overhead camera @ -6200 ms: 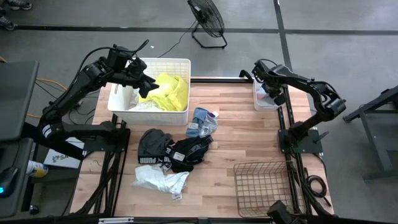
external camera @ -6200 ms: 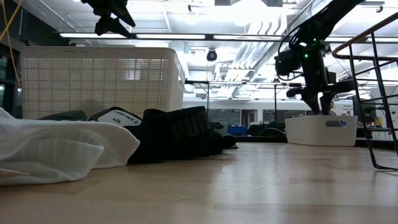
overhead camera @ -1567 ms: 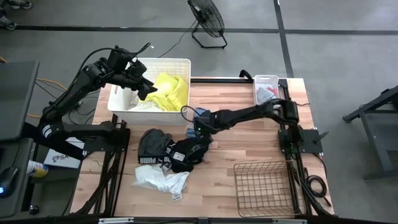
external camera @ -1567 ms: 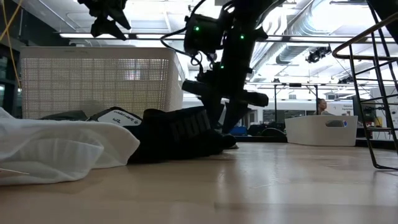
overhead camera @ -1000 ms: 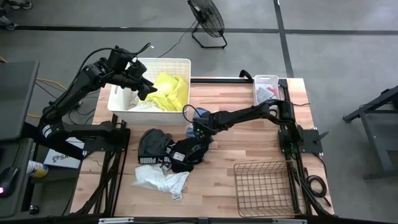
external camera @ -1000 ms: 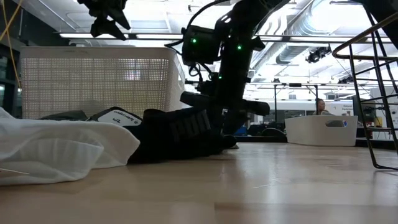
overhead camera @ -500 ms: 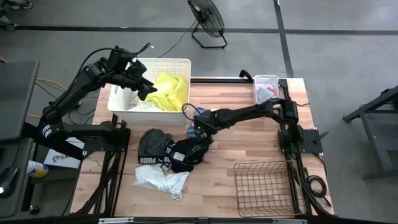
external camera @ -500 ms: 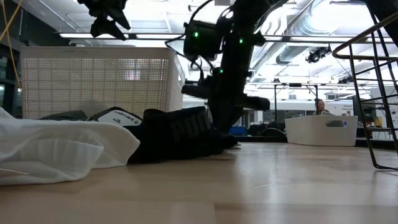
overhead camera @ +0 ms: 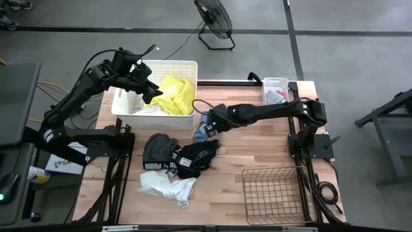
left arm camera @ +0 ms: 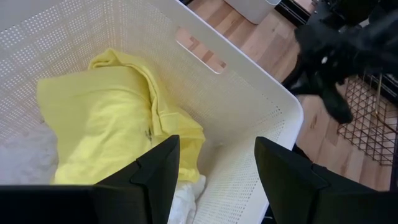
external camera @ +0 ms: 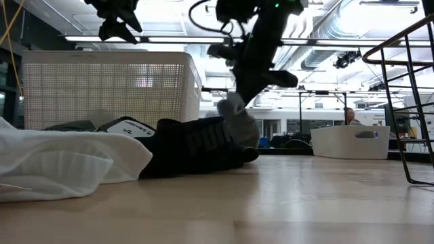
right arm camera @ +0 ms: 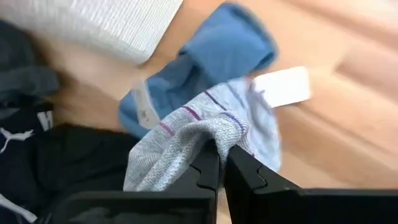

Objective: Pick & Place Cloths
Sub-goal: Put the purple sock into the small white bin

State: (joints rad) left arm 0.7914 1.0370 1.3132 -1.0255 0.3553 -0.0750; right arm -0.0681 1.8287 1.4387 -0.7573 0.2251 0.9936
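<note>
I am pinching the small grey striped fabric sock (right arm camera: 186,134) in my right pincer (right arm camera: 217,163), hoisting it off the table beside the black garments (overhead camera: 187,158). My left pincer (left arm camera: 214,165) is hanging spread above the white perforated laundry basket (overhead camera: 187,119).

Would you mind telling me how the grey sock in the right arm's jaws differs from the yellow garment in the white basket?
The grey sock is small, striped and lifted off the table, pinched in the shut right gripper. The yellow garment is larger, plain neon and lies loose inside the white basket, beneath the open left gripper, which is not touching it. Both are soft, crumpled cloths.
</note>
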